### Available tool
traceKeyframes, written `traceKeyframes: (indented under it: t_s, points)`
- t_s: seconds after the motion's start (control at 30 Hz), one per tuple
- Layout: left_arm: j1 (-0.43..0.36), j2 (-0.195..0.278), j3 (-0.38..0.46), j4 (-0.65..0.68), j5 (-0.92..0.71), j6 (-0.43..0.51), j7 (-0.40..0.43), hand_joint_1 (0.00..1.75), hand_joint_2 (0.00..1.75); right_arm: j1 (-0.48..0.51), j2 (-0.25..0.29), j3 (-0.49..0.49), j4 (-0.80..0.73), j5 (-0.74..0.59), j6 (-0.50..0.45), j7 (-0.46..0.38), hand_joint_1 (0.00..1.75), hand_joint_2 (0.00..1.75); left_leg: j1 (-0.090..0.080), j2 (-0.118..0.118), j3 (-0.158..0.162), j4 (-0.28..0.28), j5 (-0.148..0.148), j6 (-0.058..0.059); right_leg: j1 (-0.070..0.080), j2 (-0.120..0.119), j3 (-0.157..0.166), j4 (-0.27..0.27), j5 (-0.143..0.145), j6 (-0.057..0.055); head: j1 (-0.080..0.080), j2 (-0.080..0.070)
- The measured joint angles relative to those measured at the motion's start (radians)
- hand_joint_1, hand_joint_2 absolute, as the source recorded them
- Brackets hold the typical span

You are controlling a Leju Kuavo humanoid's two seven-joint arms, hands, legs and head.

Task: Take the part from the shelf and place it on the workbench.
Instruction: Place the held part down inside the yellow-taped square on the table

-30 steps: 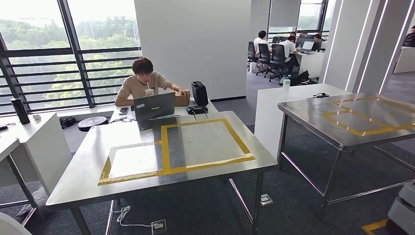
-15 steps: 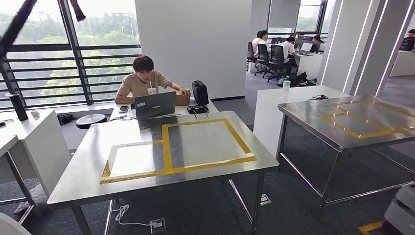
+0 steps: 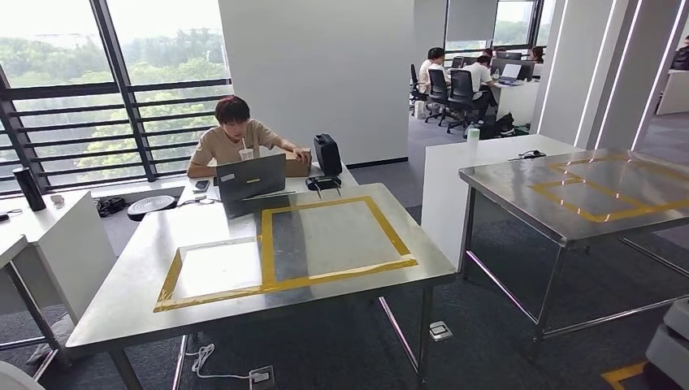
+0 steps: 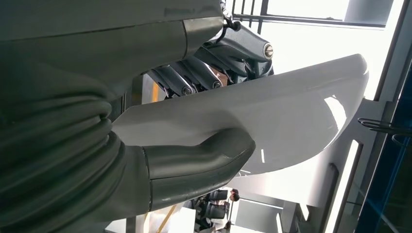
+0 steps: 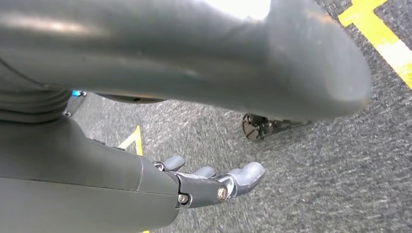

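The left hand (image 4: 194, 121) holds the part (image 4: 272, 121), a white curved piece with a smooth, glossy surface. In the left wrist view the thick grey thumb (image 4: 204, 158) presses on one face of the part and the darker fingers (image 4: 194, 77) lie on the other face, so the part is clamped between them. The rounded end of the part reaches out past the hand, toward bright windows.

The right hand (image 5: 214, 182) holds nothing. Its fingers (image 5: 248, 172) are stretched out and a little apart, and the hand hangs above the grey carpet (image 5: 316, 184). Yellow tape lines (image 5: 384, 39) are on the carpet near it.

In the head view the workbench (image 3: 244, 301) stands in front of the robot. It is a steel table, and its top has 2 rectangles marked with yellow tape (image 3: 264, 244): a smaller one on the left side and a bigger one beside it, sharing 1 edge. The part is not on the workbench; it is in the left hand.

At the far end of the workbench there is an open laptop (image 3: 250, 177), and a person (image 3: 236, 138) sits behind it. A black box (image 3: 328, 154) stands near the laptop. A second steel table (image 3: 585, 203), also with yellow tape, stands to the right, well apart from the workbench.
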Motion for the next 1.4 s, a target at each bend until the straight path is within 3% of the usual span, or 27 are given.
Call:
traceKeyframes:
  t_s: [0.07, 0.1, 0.13, 0.2, 0.27, 0.37, 0.43, 0.47, 0.53, 0.6, 0.63, 0.67, 0.7, 0.8, 0.83, 0.9, 0.93, 0.97, 1.03, 1.1, 1.17, 1.2, 1.23, 1.3, 1.33, 1.37, 1.4]
  points:
    - [0.002, 0.0, 0.0, 0.0, 0.0, 0.0, -0.001, 1.75, 1.75, 0.004, 0.0, 0.0, 0.0, 0.0, 0.0, 0.0, 0.0, 0.0, -0.006, 0.017, -0.075, 0.135, -0.05, 0.004, 0.007, -0.01, 0.013, 0.0, -0.012, -0.007, 0.0, 0.0]
    - [0.005, 0.0, 0.0, 0.0, 0.0, 0.0, -0.001, 1.75, 1.75, 0.006, 0.0, 0.0, 0.0, 0.0, 0.0, 0.0, 0.0, 0.0, -0.009, 0.019, -0.102, 0.175, -0.055, 0.008, 0.01, -0.014, 0.021, 0.0, -0.02, -0.008, 0.0, 0.0]
    - [0.007, 0.0, 0.0, 0.0, 0.0, 0.0, -0.001, 1.75, 1.75, 0.007, 0.0, 0.0, 0.0, 0.0, 0.0, 0.0, 0.0, 0.0, -0.013, 0.019, -0.112, 0.181, -0.04, 0.014, 0.013, -0.018, 0.031, 0.0, -0.028, -0.008, 0.0, 0.0]
    - [0.009, 0.0, 0.0, 0.0, 0.0, 0.0, -0.001, 1.75, 1.75, 0.008, 0.0, 0.0, 0.0, 0.0, 0.0, 0.0, 0.0, 0.0, -0.024, 0.02, -0.08, 0.083, 0.04, 0.031, 0.017, -0.021, 0.057, 0.0, -0.049, -0.006, 0.0, 0.0]
    - [0.01, 0.0, 0.001, -0.001, 0.0, -0.001, -0.002, 1.75, 1.75, 0.007, 0.001, 0.0, 0.0, 0.0, 0.0, 0.0, 0.0, 0.0, -0.038, 0.028, -0.032, -0.027, 0.089, 0.048, 0.019, -0.024, 0.076, -0.004, -0.069, 0.001, -0.001, 0.0]
    - [0.011, 0.0, 0.002, -0.006, 0.0, -0.001, -0.003, 1.75, 1.75, 0.005, 0.002, -0.001, 0.0, 0.0, 0.0, 0.0, 0.0, 0.0, -0.047, 0.029, -0.004, -0.075, 0.074, 0.063, 0.02, -0.027, 0.095, -0.019, -0.074, 0.021, -0.001, 0.0]
    - [0.011, -0.001, 0.002, -0.01, 0.0, -0.001, -0.003, 1.75, 1.75, 0.004, 0.002, -0.001, 0.0, 0.0, 0.0, 0.0, 0.0, 0.0, -0.044, 0.021, 0.019, -0.094, 0.065, 0.074, 0.019, -0.024, 0.092, 0.008, -0.061, 0.032, 0.0, 0.001]
    - [0.011, -0.001, 0.002, -0.011, 0.0, -0.001, -0.003, 1.75, 1.75, 0.002, 0.002, -0.001, 0.0, 0.0, 0.0, 0.0, 0.0, 0.0, -0.043, 0.018, 0.035, -0.102, 0.06, 0.079, 0.018, -0.02, 0.069, 0.049, -0.056, 0.035, 0.0, 0.001]
    - [0.01, -0.001, 0.002, -0.013, 0.0, -0.001, -0.003, 1.75, 1.75, 0.001, 0.002, -0.001, 0.0, 0.0, 0.0, 0.0, 0.0, 0.0, -0.043, 0.015, 0.067, -0.115, 0.045, 0.086, 0.018, -0.012, -0.019, 0.171, -0.07, 0.039, 0.0, 0.001]
    - [0.01, -0.002, 0.002, -0.013, 0.0, -0.001, -0.003, 1.75, 1.75, 0.004, 0.002, -0.001, 0.0, 0.0, 0.0, 0.0, 0.0, 0.0, -0.044, 0.01, 0.099, -0.121, 0.024, 0.087, 0.019, -0.009, -0.112, 0.26, -0.125, 0.043, 0.001, 0.001]
    - [0.01, -0.002, 0.002, -0.013, 0.0, -0.001, -0.003, 1.75, 1.75, 0.007, 0.002, -0.001, 0.0, 0.0, 0.0, 0.0, 0.0, 0.0, -0.044, 0.006, 0.117, -0.123, 0.011, 0.087, 0.018, -0.008, -0.144, 0.27, -0.151, 0.044, 0.001, 0.001]
    - [0.01, -0.002, 0.002, -0.013, 0.0, -0.001, -0.003, 1.75, 1.75, 0.01, 0.002, -0.001, 0.0, 0.0, 0.0, 0.0, 0.0, 0.0, -0.045, 0.003, 0.138, -0.123, -0.004, 0.087, 0.018, -0.008, -0.163, 0.249, -0.156, 0.043, 0.001, 0.001]
    - [0.01, -0.002, 0.002, -0.013, 0.0, -0.001, -0.003, 1.75, 1.75, 0.012, 0.002, -0.001, 0.0, 0.0, 0.0, 0.0, 0.0, 0.0, -0.046, 0.001, 0.158, -0.123, -0.02, 0.087, 0.018, -0.007, -0.172, 0.205, -0.13, 0.039, 0.001, 0.001]
    - [0.008, -0.004, 0.002, -0.011, -0.001, -0.002, -0.001, 1.75, 1.75, 0.016, 0.001, -0.002, 0.001, 0.0, 0.001, 0.0, 0.0, 0.0, -0.047, -0.007, 0.208, -0.125, -0.074, 0.079, 0.026, -0.003, -0.173, 0.043, 0.079, 0.023, 0.001, 0.0]
    - [0.008, -0.004, 0.002, -0.011, -0.001, -0.002, -0.001, 1.75, 1.75, 0.017, 0.001, -0.003, 0.001, -0.001, 0.001, 0.001, 0.0, 0.0, -0.045, -0.011, 0.225, -0.125, -0.084, 0.073, 0.031, -0.001, -0.166, 0.016, 0.121, 0.018, 0.002, 0.0]
    - [0.007, -0.004, 0.002, -0.011, -0.002, -0.003, -0.001, 1.75, 1.75, 0.014, 0.001, -0.006, 0.001, -0.002, 0.002, 0.0, 0.0, 0.0, -0.041, -0.013, 0.243, -0.101, -0.077, 0.058, 0.039, 0.001, -0.135, -0.001, 0.119, 0.005, 0.002, 0.0]
    - [0.007, -0.004, 0.001, -0.01, -0.002, -0.004, -0.001, 1.75, 1.75, 0.011, 0.0, -0.007, 0.001, -0.002, 0.003, 0.0, 0.0, 0.0, -0.039, -0.008, 0.237, -0.066, -0.061, 0.053, 0.04, 0.001, -0.113, -0.008, 0.11, -0.003, 0.002, 0.0]
    - [0.005, -0.004, 0.001, -0.009, -0.002, -0.005, -0.001, 1.75, 1.75, 0.009, 0.0, -0.008, 0.0, -0.002, 0.003, -0.001, 0.0, 0.0, -0.038, -0.002, 0.212, -0.017, -0.046, 0.048, 0.039, 0.001, -0.093, -0.012, 0.099, -0.01, 0.002, 0.0]
    - [0.002, -0.003, 0.001, -0.006, -0.002, -0.006, -0.001, 1.75, 1.75, 0.006, -0.001, -0.009, 0.0, -0.004, 0.003, -0.002, 0.0, 0.0, -0.035, 0.01, 0.128, 0.097, -0.05, 0.037, 0.035, 0.0, -0.057, -0.014, 0.074, -0.02, 0.001, 0.0]
    - [0.002, -0.001, 0.001, -0.002, -0.002, -0.007, -0.001, 1.75, 1.75, 0.008, -0.001, -0.01, 0.001, -0.006, 0.003, -0.001, 0.0, 0.0, -0.033, 0.014, 0.037, 0.163, -0.126, 0.027, 0.031, 0.0, -0.022, -0.015, 0.042, -0.022, 0.001, 0.0]
    - [0.002, -0.001, 0.001, 0.001, -0.002, -0.007, -0.001, 1.75, 1.75, 0.012, 0.0, -0.01, 0.001, -0.008, 0.003, -0.001, 0.0, 0.0, -0.033, 0.016, -0.021, 0.152, -0.205, 0.026, 0.025, 0.002, 0.02, -0.015, 0.006, -0.018, 0.002, 0.0]
    - [0.002, 0.0, 0.001, 0.002, -0.002, -0.007, -0.001, 1.75, 1.75, 0.014, 0.0, -0.01, 0.001, -0.008, 0.003, -0.001, 0.0, 0.0, -0.032, 0.018, -0.039, 0.12, -0.202, 0.027, 0.022, 0.002, 0.044, -0.015, -0.014, -0.015, 0.002, 0.0]
    - [0.003, 0.0, 0.001, 0.003, -0.002, -0.007, -0.001, 1.75, 1.75, 0.016, 0.001, -0.01, 0.001, -0.009, 0.003, -0.002, 0.0, 0.0, -0.032, 0.021, -0.049, 0.074, -0.148, 0.026, 0.019, 0.003, 0.063, -0.016, -0.033, -0.01, 0.001, 0.0]
    - [0.005, 0.001, 0.001, 0.007, -0.002, -0.007, -0.002, 1.75, 1.75, 0.015, 0.001, -0.011, 0.001, -0.009, 0.004, -0.002, 0.0, 0.0, -0.032, 0.033, -0.061, -0.023, 0.025, 0.029, 0.017, 0.004, 0.098, -0.014, -0.073, 0.002, 0.0, -0.001]
    - [0.007, 0.002, 0.001, 0.009, -0.002, -0.007, -0.002, 1.75, 1.75, 0.014, 0.001, -0.011, 0.002, -0.009, 0.004, -0.002, 0.0, 0.0, -0.033, 0.036, -0.062, -0.052, 0.089, 0.034, 0.018, 0.003, 0.113, -0.017, -0.087, 0.01, -0.001, -0.002]
    - [0.007, 0.002, 0.001, 0.01, -0.002, -0.007, -0.002, 1.75, 1.75, 0.013, 0.001, -0.011, 0.002, -0.009, 0.005, -0.002, 0.0, 0.0, -0.034, 0.038, -0.059, -0.065, 0.114, 0.044, 0.02, 0.003, 0.127, -0.017, -0.091, 0.017, -0.001, -0.002]
    - [0.006, 0.002, 0.0, 0.009, -0.003, -0.007, -0.002, 1.75, 1.75, 0.012, 0.001, -0.012, 0.002, -0.009, 0.005, -0.002, 0.0, 0.0, -0.034, 0.036, -0.047, -0.065, 0.109, 0.054, 0.021, 0.002, 0.13, -0.01, -0.085, 0.025, -0.001, -0.002]
